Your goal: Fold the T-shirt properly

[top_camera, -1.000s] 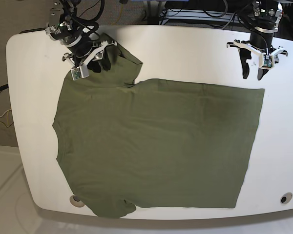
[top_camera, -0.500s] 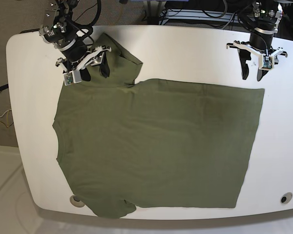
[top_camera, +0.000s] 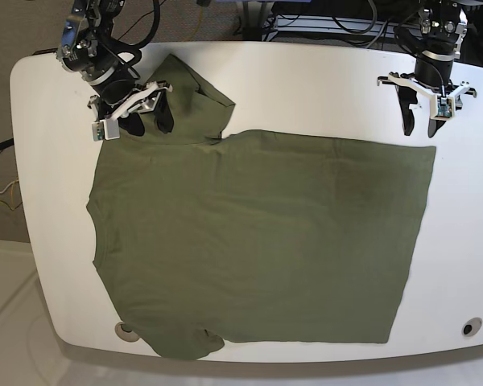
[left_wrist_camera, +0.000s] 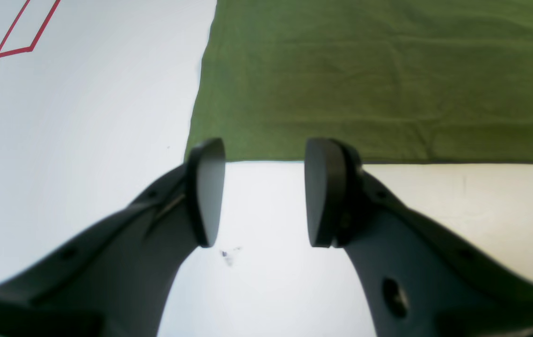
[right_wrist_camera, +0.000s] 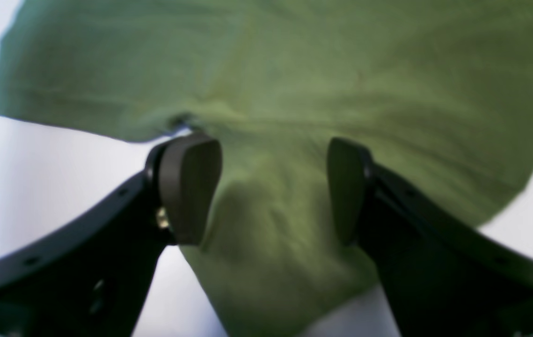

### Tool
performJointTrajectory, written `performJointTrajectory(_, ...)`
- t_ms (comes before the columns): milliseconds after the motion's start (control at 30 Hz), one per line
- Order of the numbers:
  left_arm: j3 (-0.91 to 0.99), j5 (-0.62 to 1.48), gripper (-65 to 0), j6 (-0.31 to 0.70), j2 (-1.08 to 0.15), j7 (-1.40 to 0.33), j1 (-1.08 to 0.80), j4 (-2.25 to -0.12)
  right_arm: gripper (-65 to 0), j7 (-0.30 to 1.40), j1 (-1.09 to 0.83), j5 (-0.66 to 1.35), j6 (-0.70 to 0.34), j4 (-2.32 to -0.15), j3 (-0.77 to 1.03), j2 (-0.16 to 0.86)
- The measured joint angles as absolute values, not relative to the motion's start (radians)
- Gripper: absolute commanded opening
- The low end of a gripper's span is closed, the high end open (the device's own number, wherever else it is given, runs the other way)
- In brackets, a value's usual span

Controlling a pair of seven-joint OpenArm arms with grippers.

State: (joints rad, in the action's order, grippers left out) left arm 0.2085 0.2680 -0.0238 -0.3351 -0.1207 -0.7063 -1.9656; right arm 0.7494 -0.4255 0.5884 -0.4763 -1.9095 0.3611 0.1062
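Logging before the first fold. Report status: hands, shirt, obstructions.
Left hand open, above bare table at hem corner. Right hand open over far sleeve. T-shirt flat, unfolded. Nothing in the way.

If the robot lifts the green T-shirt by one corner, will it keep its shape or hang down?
The T-shirt will probably hang limp: it lies flat with soft wrinkles, and the sleeve lies below the right pincer's open jaws. It looks light, likely dragging across the smooth table when pulled.
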Motion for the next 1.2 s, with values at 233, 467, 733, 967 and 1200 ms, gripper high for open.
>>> performJointTrajectory(233, 0.212, 0.271, -38.6, -0.022, -0.336, -0.115, -0.673, -1.96, -28.6, 0.74, -0.404, 0.588, -0.476, -1.876, 0.359, 0.124)
performJointTrajectory(467, 0.208, 0.283, -38.6, -0.023, -0.333, -0.132, -0.672, -1.923, -28.3, 0.734, -0.348, 0.603, -0.455, -1.818, 0.352, 0.147)
performJointTrajectory(733, 0.208, 0.286, -38.6, -0.023, -0.333, -0.13, -0.664, -1.922, -27.7, 0.743, -0.317, 0.584, -0.451, -1.808, 0.341, 0.132)
performJointTrajectory(967, 0.207, 0.286, -38.6, -0.022, -0.33, -0.127, -0.668, -1.925, -28.1, 0.752, -0.295, 0.595, -0.45, -1.842, 0.378, 0.124)
performJointTrajectory(1200, 0.207, 0.286, -38.5, -0.018, -0.331, -0.116, -0.67, -1.923, -28.2, 0.77, -0.311, 0.585, -0.437, -1.864, 0.448, 0.147)
